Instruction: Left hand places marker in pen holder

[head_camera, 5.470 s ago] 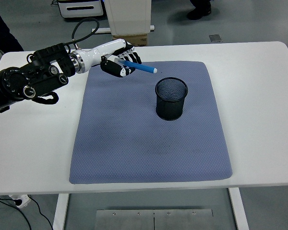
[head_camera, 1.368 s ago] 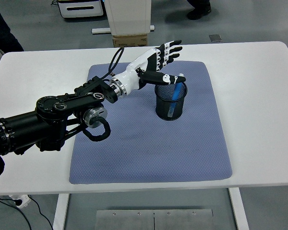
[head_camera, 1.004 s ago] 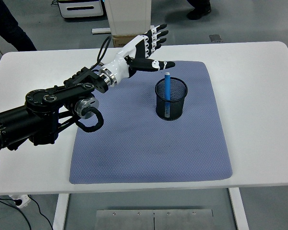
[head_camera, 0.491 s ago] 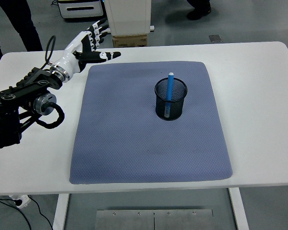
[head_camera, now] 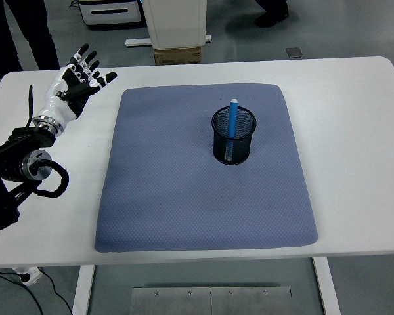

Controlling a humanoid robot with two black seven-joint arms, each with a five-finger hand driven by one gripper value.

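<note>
**Blue marker upright in the holder, left hand spread at the table's left**

Blue and slim, the marker (head_camera: 233, 121) stands nearly upright inside the holder (head_camera: 234, 136), a black mesh cup. Its top end pokes up above the rim, and the lower part shows through the mesh. Nothing touches it.

The holder sits on a grey-blue mat (head_camera: 203, 197), right of the mat's middle and toward its far side. The mat covers most of the centre of the white table (head_camera: 354, 131) and lies flat.

The left hand (head_camera: 73, 85) is well apart from the holder, over the table's far left corner, just off the mat's left edge. Its fingers (head_camera: 85, 59) are spread and point up and away, holding nothing; the palm is black in a white shell, with white-jointed black fingers. The black arm (head_camera: 16, 170) behind it runs down to the picture's left edge, with a cable looped beside the wrist joint.

Beyond the far edge of the table a cardboard box (head_camera: 177, 56) sits on the floor under a white unit. A person's dark trouser legs (head_camera: 23, 36) show at the top left, and a shoe (head_camera: 272, 12) at the top.
</note>
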